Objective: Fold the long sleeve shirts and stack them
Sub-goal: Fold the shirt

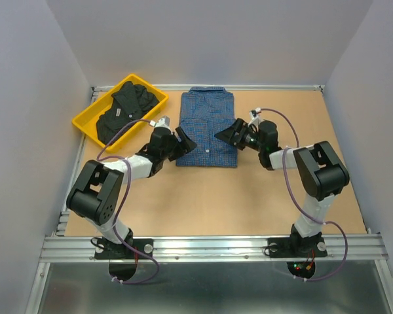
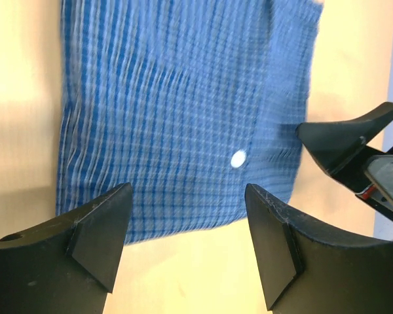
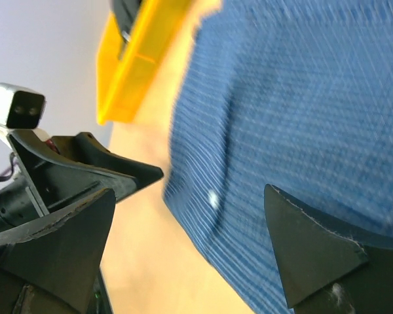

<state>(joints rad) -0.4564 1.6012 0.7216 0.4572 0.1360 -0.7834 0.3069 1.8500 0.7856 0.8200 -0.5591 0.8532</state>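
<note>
The blue checked long sleeve shirt (image 1: 207,127) lies folded into a rectangle at the back middle of the table. The black long sleeve shirt (image 1: 123,111) lies bunched in a yellow bin (image 1: 85,124) at the back left. My left gripper (image 1: 182,144) hovers open at the blue shirt's near left edge, holding nothing. My right gripper (image 1: 230,134) stands open over the shirt's right edge, also holding nothing. In the left wrist view the blue shirt (image 2: 183,111) fills the area beyond my open left gripper (image 2: 187,196). The right wrist view has the blue shirt (image 3: 301,118) under my open right gripper (image 3: 187,203).
The yellow bin (image 3: 137,59) sits just left of the blue shirt. Grey walls close in the table on the left, back and right. A metal rail (image 1: 209,245) runs along the near edge by the arm bases.
</note>
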